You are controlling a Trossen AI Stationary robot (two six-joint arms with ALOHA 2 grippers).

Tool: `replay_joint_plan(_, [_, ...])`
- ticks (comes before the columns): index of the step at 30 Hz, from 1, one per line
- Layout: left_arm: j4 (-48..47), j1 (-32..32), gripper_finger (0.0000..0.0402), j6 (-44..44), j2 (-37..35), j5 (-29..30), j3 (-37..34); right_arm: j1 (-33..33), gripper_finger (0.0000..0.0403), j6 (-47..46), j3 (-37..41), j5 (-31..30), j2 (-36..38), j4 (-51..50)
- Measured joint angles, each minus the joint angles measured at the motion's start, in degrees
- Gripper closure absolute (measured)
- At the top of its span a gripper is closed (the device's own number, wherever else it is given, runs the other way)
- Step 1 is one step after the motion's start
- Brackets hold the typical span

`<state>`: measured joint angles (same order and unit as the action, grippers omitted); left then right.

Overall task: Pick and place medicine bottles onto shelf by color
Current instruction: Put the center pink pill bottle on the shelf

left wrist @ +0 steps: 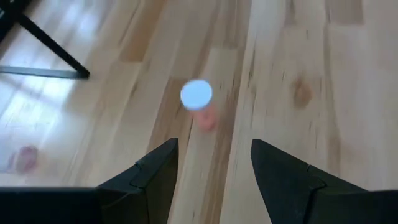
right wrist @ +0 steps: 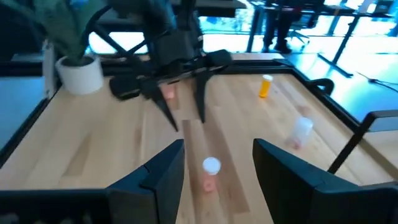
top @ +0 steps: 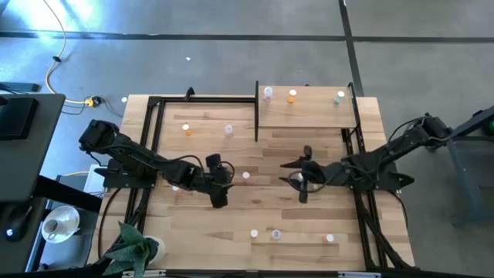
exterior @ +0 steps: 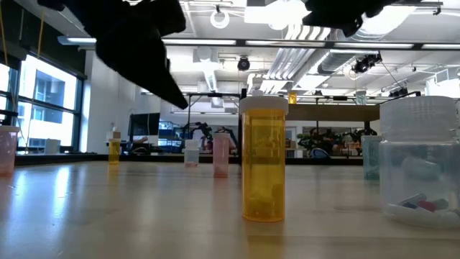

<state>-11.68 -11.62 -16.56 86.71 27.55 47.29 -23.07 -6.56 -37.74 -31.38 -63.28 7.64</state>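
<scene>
A pink medicine bottle point(top: 246, 175) with a white cap stands upright on the tabletop between my two grippers. My left gripper point(top: 228, 180) is to its left, open, and in the left wrist view the bottle point(left wrist: 199, 106) stands ahead of the open fingers point(left wrist: 214, 152). My right gripper point(top: 292, 177) is to its right, also open, and the bottle point(right wrist: 210, 173) shows just beyond its fingertips point(right wrist: 217, 152). Neither gripper touches it. The pale shelf point(top: 309, 116) at the far right carries three bottles point(top: 292, 96).
An orange bottle point(top: 186, 129) and a clear one point(top: 228, 130) stand at the far left. Three more point(top: 276, 232) stand near the front edge. Black frame posts point(top: 256, 112) edge the shelf and table. A potted plant point(top: 135, 247) sits at the near left corner.
</scene>
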Motion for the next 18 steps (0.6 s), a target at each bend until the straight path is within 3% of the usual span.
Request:
replay_joint_plan(5, [-0.6,0.0,0.0211,-2.1,-4.2,-0.2,-3.2,3.5,0.0221,0.9,0.0,0.6,-2.4,3.2])
replay_joint_plan(13, [-1.2,0.1,0.0211,-2.6,-13.8,1.7,-5.7,9.5,0.0199,3.9,-0.1,11.9,-8.7,12.5])
replay_joint_plan(18, [0.2,0.4,0.0211,2.2,-17.3,4.2,-5.7,11.3,0.0192,5.5,-0.1,16.3,-13.1,16.8])
